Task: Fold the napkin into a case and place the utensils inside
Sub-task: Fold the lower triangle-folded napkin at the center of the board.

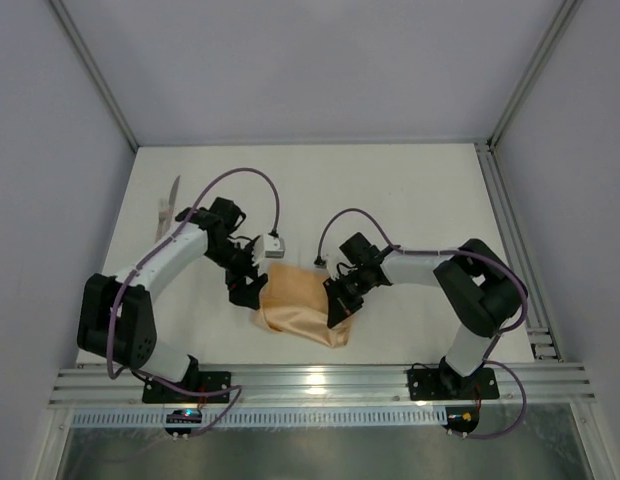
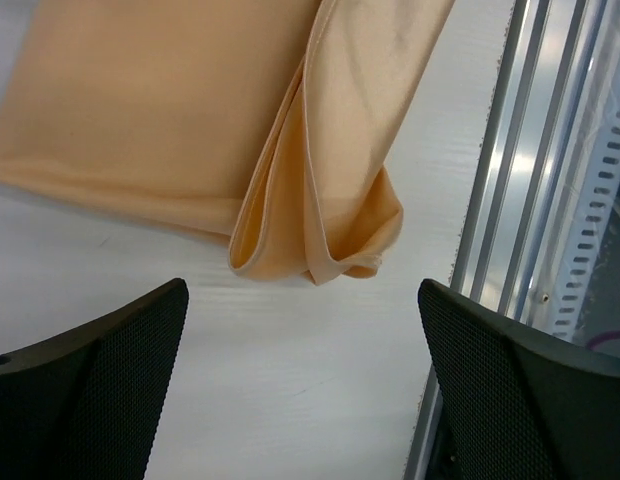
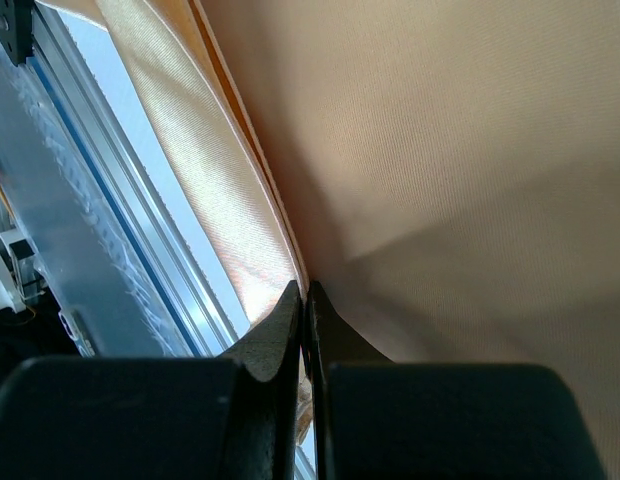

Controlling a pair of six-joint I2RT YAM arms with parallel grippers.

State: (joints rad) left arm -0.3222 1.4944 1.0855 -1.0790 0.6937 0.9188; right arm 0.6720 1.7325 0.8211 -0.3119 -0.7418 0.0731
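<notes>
Folded peach-orange napkin (image 1: 298, 305) flat on the bench (image 1: 390, 190) by the near rail (image 1: 320, 380), between both tools. Clamped at its right edge by the right tool (image 3: 304, 300), jaws together on the cloth. Left tool (image 1: 247, 289) just beside its left edge, jaws wide apart, gripping nothing. Utensil (image 1: 168, 208) far left, well apart.

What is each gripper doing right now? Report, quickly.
Left gripper: open, holding nothing; the napkin lies just ahead of it.
Right gripper: shut on the napkin's edge.
</notes>
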